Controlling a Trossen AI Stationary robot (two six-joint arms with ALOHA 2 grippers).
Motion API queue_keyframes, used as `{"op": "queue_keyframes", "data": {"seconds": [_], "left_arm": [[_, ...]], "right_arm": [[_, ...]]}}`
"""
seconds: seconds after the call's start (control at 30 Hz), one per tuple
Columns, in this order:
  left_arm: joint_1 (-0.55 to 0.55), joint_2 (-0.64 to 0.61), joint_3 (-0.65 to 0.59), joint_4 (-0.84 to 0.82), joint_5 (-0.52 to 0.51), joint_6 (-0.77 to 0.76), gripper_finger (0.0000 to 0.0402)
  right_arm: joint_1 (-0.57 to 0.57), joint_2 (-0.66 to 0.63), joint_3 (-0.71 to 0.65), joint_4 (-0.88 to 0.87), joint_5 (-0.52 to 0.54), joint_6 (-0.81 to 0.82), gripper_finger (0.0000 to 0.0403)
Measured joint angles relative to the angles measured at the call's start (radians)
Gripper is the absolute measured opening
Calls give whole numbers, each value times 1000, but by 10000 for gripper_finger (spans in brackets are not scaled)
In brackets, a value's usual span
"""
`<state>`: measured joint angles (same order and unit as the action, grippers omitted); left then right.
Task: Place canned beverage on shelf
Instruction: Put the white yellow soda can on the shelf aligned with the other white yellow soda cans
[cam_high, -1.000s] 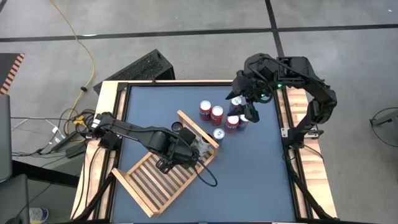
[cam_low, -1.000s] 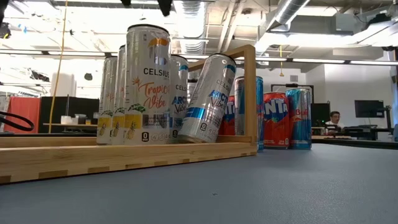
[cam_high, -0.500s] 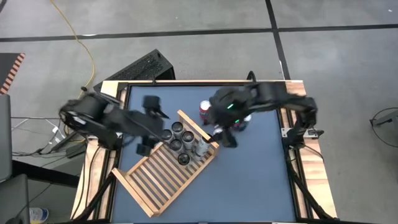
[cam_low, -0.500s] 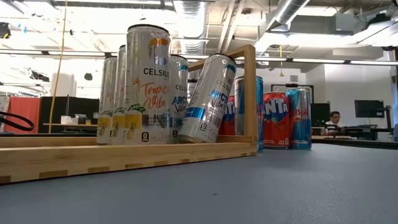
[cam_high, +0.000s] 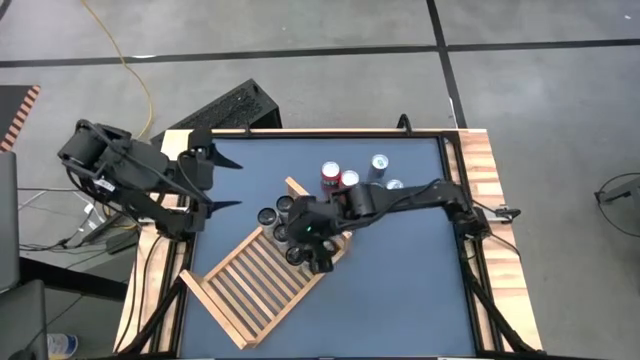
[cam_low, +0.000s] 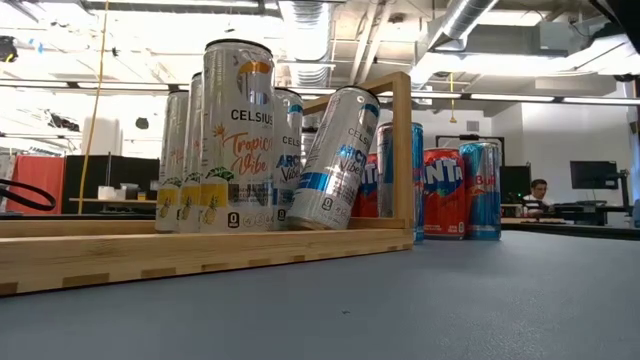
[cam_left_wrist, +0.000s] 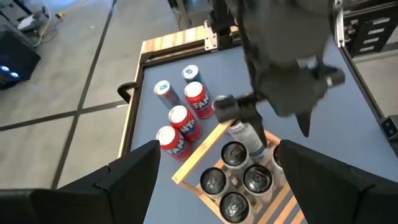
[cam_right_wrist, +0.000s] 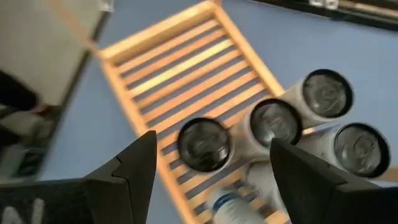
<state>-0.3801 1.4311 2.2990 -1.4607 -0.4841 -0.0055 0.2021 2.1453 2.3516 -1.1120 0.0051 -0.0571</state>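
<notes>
The wooden shelf (cam_high: 262, 282) lies flat on the blue tabletop (cam_high: 400, 290), turned at a slant. At its far end stand five tall Celsius cans (cam_high: 283, 219) close together. One more Celsius can (cam_low: 337, 158) is on the shelf too, but it is tilted and leans against the raised wooden frame at the shelf's corner.

The right end effector (cam_high: 318, 243) hangs over that end of the shelf, right above the cans. In the right wrist view its two dark fingers (cam_right_wrist: 130, 171) are spread wide apart and hold nothing, with the can tops showing between them.

The left end effector (cam_high: 222, 185) is over the left edge of the tabletop, well apart from the shelf. Its fingers (cam_left_wrist: 127, 177) are spread wide and empty too.

Just beyond the shelf's corner, more cans stand on the tabletop. Red Fanta cans (cam_high: 337, 178) stand near the frame, and two cans with silver tops (cam_high: 380, 162) stand a little farther away.

A person (cam_low: 538, 192) sits far off in the room behind.
</notes>
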Motion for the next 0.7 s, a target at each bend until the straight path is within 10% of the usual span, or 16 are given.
{"op": "queue_keyframes", "data": {"seconds": [0.7], "left_arm": [[0, 21, -1, -75, 7, -56, 315]], "right_arm": [[42, 85, 0, 48, 50, -56, 276]]}}
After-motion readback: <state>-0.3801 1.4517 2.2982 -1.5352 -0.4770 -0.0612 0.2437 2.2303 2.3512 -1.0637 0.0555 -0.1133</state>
